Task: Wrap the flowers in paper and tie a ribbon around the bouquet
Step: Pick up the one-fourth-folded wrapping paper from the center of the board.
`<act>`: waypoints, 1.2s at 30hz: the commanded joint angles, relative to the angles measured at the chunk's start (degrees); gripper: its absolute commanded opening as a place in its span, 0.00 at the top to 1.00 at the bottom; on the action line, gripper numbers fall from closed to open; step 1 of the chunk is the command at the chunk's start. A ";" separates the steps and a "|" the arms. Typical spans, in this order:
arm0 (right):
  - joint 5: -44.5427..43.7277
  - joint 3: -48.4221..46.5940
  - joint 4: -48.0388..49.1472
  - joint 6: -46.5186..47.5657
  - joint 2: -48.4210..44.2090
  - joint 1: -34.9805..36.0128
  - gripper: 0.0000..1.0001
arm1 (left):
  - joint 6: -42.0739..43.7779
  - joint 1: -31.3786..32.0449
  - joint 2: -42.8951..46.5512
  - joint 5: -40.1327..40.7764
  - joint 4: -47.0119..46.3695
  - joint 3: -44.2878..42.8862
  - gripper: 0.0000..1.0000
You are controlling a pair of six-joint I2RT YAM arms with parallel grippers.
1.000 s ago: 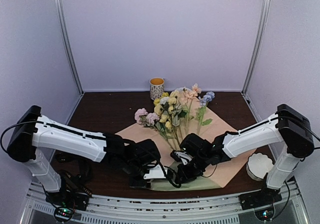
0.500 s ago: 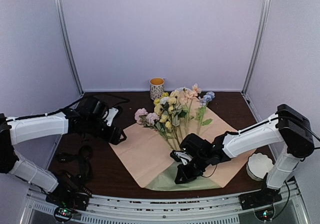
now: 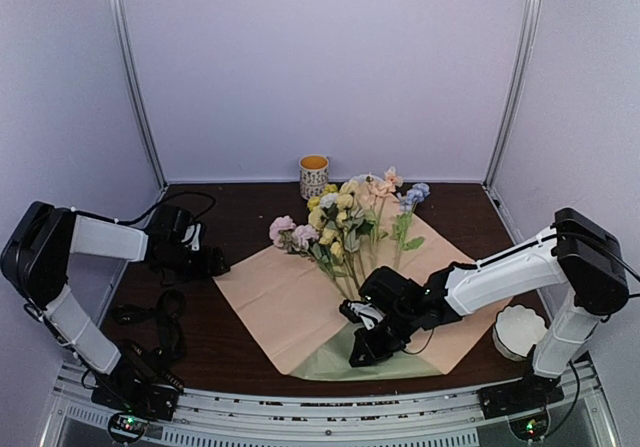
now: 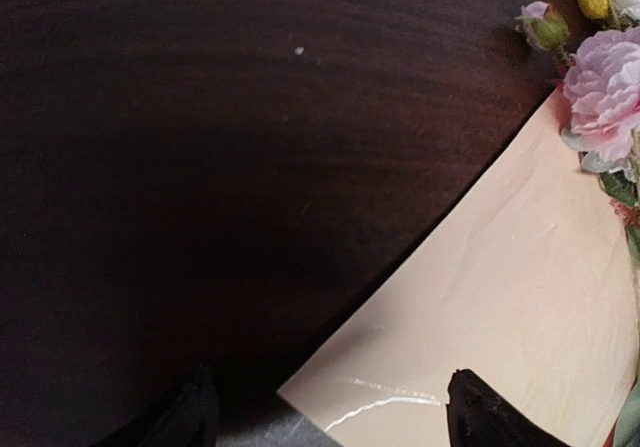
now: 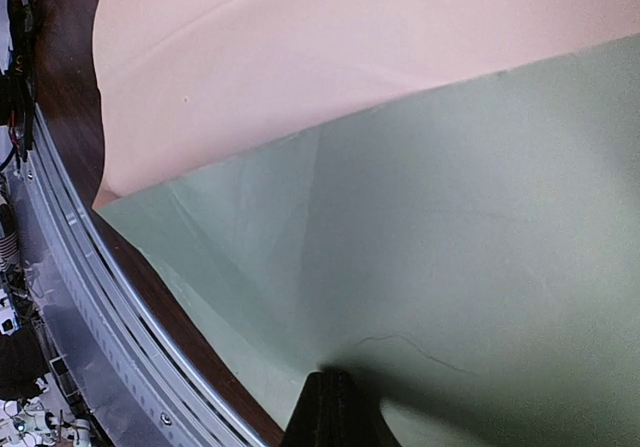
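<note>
Swung away from the near corner of the paper [image 3: 290, 307], the left pincer [image 3: 205, 262] now hovers open beside its left corner. The right pincer [image 3: 362, 352] pinches the folded green flap shut. The flowers [image 3: 340, 222] lie across the paper's middle.

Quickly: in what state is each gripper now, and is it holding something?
Left gripper: open, holding nothing.
Right gripper: closed, pinching the paper at its green flap.

Top camera is looking down from behind the arm bases over the dark wooden bench [image 3: 250, 222]. Wrist cameras are hovering close, facing down; all three sharing the thin peach-and-sage paper sheet [image 3: 290, 307].
</note>
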State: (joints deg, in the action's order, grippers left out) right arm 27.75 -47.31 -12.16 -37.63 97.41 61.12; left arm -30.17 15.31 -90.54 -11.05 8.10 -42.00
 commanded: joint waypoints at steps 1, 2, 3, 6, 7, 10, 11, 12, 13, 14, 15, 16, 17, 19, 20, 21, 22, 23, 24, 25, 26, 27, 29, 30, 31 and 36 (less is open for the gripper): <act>-4.18 1.36 -3.24 0.43 1.41 0.53 1.00 | -4.06 -0.62 -5.64 -4.20 -6.09 0.72 0.19; -4.15 1.29 -3.22 0.45 1.41 0.50 1.00 | -5.08 -0.58 -6.02 -4.94 -7.57 1.57 0.20; -4.08 1.26 -3.21 0.40 1.45 0.60 1.00 | -5.94 -0.59 -6.32 -6.09 -9.44 2.44 0.21; -4.02 1.17 -3.53 0.63 1.60 0.64 1.00 | -7.71 -0.55 -6.75 -8.89 -12.76 3.92 0.28; -4.02 1.06 -3.67 0.77 1.60 0.58 1.00 | -7.91 -0.55 -6.71 -9.85 -13.44 4.20 0.31; -4.05 1.02 -4.00 0.97 1.52 0.58 1.00 | -7.96 -0.58 -5.54 -11.73 -14.10 5.16 0.39; -4.10 1.05 -4.01 1.02 1.50 0.60 1.00 | -7.97 -0.47 -4.69 -11.89 -14.12 5.65 0.40; -4.13 1.13 -4.02 1.06 1.51 0.61 1.00 | -7.76 -0.46 -3.79 -12.08 -14.11 6.42 0.41; -4.13 1.10 -4.01 1.05 1.52 0.62 1.00 | -7.53 -0.46 -2.98 -12.33 -13.83 6.79 0.41; -4.17 1.11 -4.02 1.06 1.43 0.60 1.00 | -7.25 -0.50 -1.98 -12.57 -13.33 7.22 0.41; -4.26 1.16 -4.04 1.02 1.39 0.60 1.00 | -6.94 -0.42 -1.21 -12.89 -12.78 7.65 0.41; -4.23 1.11 -4.07 1.06 1.38 0.60 1.00 | -6.46 -0.39 -0.54 -12.80 -12.19 8.04 0.41; -4.19 1.06 -4.09 1.06 1.45 0.63 1.00 | -5.95 -0.37 0.26 -12.36 -11.42 8.41 0.41; -4.15 1.08 -4.14 1.06 1.49 0.66 1.00 | -4.92 -0.37 1.87 -10.86 -9.48 9.05 0.40; -4.13 1.12 -4.12 1.13 1.48 0.61 1.00 | -4.52 -0.41 2.55 -10.51 -8.94 9.18 0.39; -4.11 1.12 -4.17 1.19 1.52 0.58 1.00 | -4.37 -0.37 3.09 -10.89 -8.79 9.23 0.39; -4.17 1.15 -4.30 1.28 1.53 0.59 1.00 | -4.35 -0.37 3.57 -11.60 -9.10 9.43 0.39; -4.21 1.20 -4.44 1.30 1.56 0.65 1.00 | -4.67 -0.37 4.02 -12.38 -9.57 9.66 0.39; -4.29 1.17 -4.52 1.36 1.54 0.65 1.00 | -4.97 -0.18 4.44 -12.63 -9.96 9.92 0.39; -4.43 1.18 -4.55 1.35 1.49 0.59 1.00 | -5.00 0.06 4.85 -12.49 -10.08 10.08 0.39; -4.47 1.25 -4.47 1.41 1.48 0.61 1.00 | -4.95 0.45 5.05 -12.17 -10.21 10.09 0.39; -4.52 1.25 -4.44 1.33 1.47 0.59 1.00 | -4.96 0.89 4.96 -12.00 -10.45 10.17 0.39; -4.49 1.18 -4.29 1.33 1.55 0.59 1.00 | -5.22 1.84 4.28 -12.60 -11.67 10.35 0.39; -4.53 1.17 -4.20 1.28 1.62 0.61 1.00 | -5.50 2.26 3.95 -12.89 -12.57 10.55 0.39; -4.54 1.18 -4.19 1.20 1.64 0.61 1.00 | -5.88 2.87 3.80 -13.04 -13.51 10.92 0.39; -4.46 1.26 -4.10 1.24 1.63 0.58 1.00 | -7.36 4.72 4.07 -13.64 -19.00 12.85 0.39</act>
State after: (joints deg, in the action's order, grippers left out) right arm 27.29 -47.35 -12.21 -37.23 97.38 61.34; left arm -36.36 18.72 -86.48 -23.35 -6.04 -30.94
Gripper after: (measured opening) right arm 0.004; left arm 0.613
